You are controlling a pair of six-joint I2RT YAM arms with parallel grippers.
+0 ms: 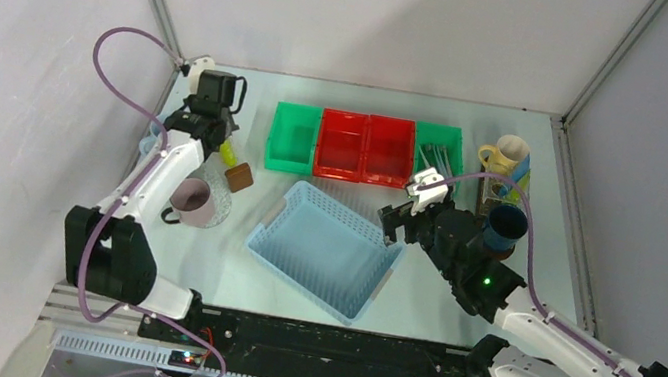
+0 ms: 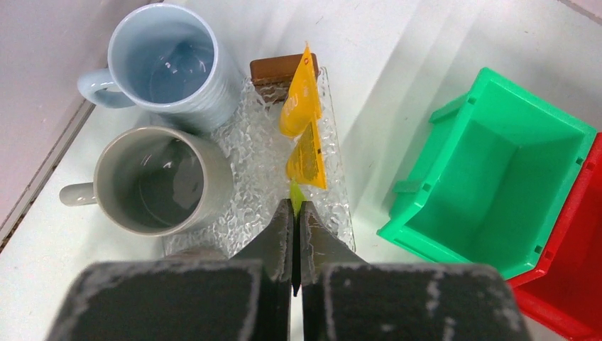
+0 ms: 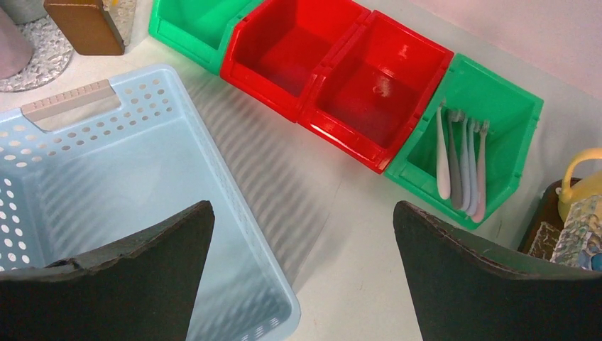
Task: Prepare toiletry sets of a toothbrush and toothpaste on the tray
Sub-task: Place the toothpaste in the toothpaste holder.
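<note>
**Clerk:** Item one, left gripper?

**Checker:** Jaws shut, pinching a lime-green tube. The tube stands out from the fingertips toward the near side, over the tray. Cannot tell whether it touches the tray.

**Clerk:** Tray, location and contents?

**Checker:** Far left of the table, with a rippled glassy surface and a brown end block. It holds three mugs. The grey mug is just left of the tube, and the pale blue mug is beyond it, touching or nearly touching. Both are empty. The pink mug is at the tray's near end.

**Clerk:** Item two, right gripper?

**Checker:** Jaws spread wide, holding nothing. It hangs above the far right corner of the light blue perforated basket, which sits mid-table at a skew.

**Clerk:** Beyond the basket?

**Checker:** A row of bins along the far side: two red bins in the middle, both empty, with a green one at each end. The right-hand green bin holds the toothbrushes — several, pale, lying side by side with heads to the far end.

**Clerk:** Right edge?

**Checker:** A cream mug is far right, and a dark blue mug is nearer, close beside the right arm. Contents are too small to tell.
</note>
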